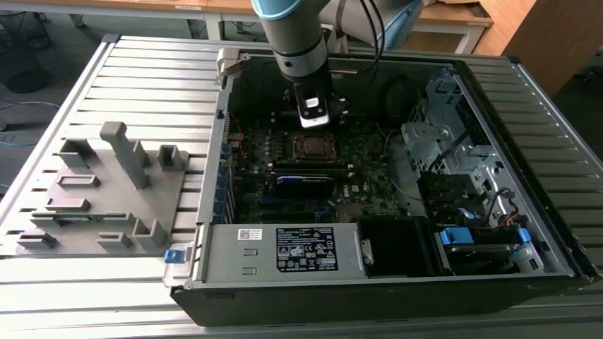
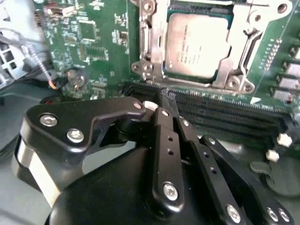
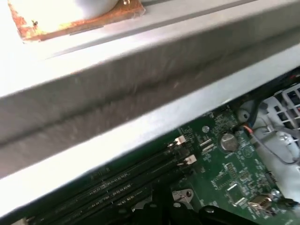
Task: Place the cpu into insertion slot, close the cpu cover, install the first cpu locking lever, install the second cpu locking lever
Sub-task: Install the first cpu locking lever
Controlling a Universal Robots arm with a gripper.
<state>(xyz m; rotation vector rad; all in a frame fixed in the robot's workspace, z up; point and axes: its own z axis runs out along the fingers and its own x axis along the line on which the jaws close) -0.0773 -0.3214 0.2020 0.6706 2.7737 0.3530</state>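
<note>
**CPU seated under its cover, claw pressed together at the socket's edge**

We see the cpu (image 2: 199, 44) lying flat in the insertion slot (image 2: 229, 18), its silvery top facing up through the window of the cpu cover (image 2: 236, 61), which lies down over it. The chip is square, so we can name no long axis; its edges run parallel to the long black memory slots (image 2: 225, 110) beside it.

In the second wrist view our gripper (image 2: 168, 96) has its fingers (image 2: 169, 101) pressed together, pinching nothing, with the tip at the cover's 7 o'clock corner, over the nearest memory slot. We cannot tell whether it touches anything.

In the exterior view the socket sits mid-board inside the open computer case (image 1: 490, 70), the arm (image 1: 301, 49) coming down at its 12 o'clock. Drive cages (image 1: 452, 141) stand at 3 o'clock, the case wall at 9 o'clock, and a grey fixture tray (image 1: 104, 183) lies outside on the slatted table (image 1: 141, 70).
</note>
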